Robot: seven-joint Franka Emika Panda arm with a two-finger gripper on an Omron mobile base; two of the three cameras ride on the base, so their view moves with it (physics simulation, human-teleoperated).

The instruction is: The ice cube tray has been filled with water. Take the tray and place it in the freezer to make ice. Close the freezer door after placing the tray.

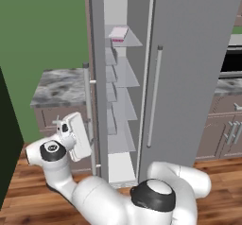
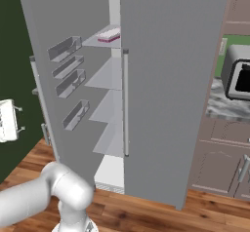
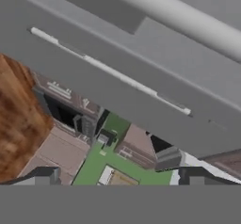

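The ice cube tray (image 1: pixel 118 33) already lay on the top shelf of the freezer (image 1: pixel 124 101), toward twelve o'clock in the left base view, so the thing left to handle was the freezer door (image 2: pixel 58 80), which stood swung wide open.

By its look the door would be stiff and fairly heavy, turning only about its hinge and carrying bins on its inner face. It needed no pinch. A flat push on its outer face, out toward the free edge where the leverage is best, should swing it shut. The long silver handle (image 1: pixel 87 120) on that edge was the other place to hook or press. Smooth panels may let a fingertip slide, so a square push would serve better than a glancing one.

The gripper (image 1: pixel 63 124) hung at about eight o'clock in the left base view, just beside the door's edge, apart from it as far as could be judged. Its jaws stood wide with nothing between them.

The left base view showed the door edge-on, with the handle and the hand beside it. The right base view instead showed the door's inner face with its four clear bins (image 2: pixel 65 48), the tray at eleven o'clock, and a silver-grey toaster (image 2: pixel 238 75) at three o'clock. The hand view gave a grey panel and a thick pale bar (image 3: pixel 179 16) close up.
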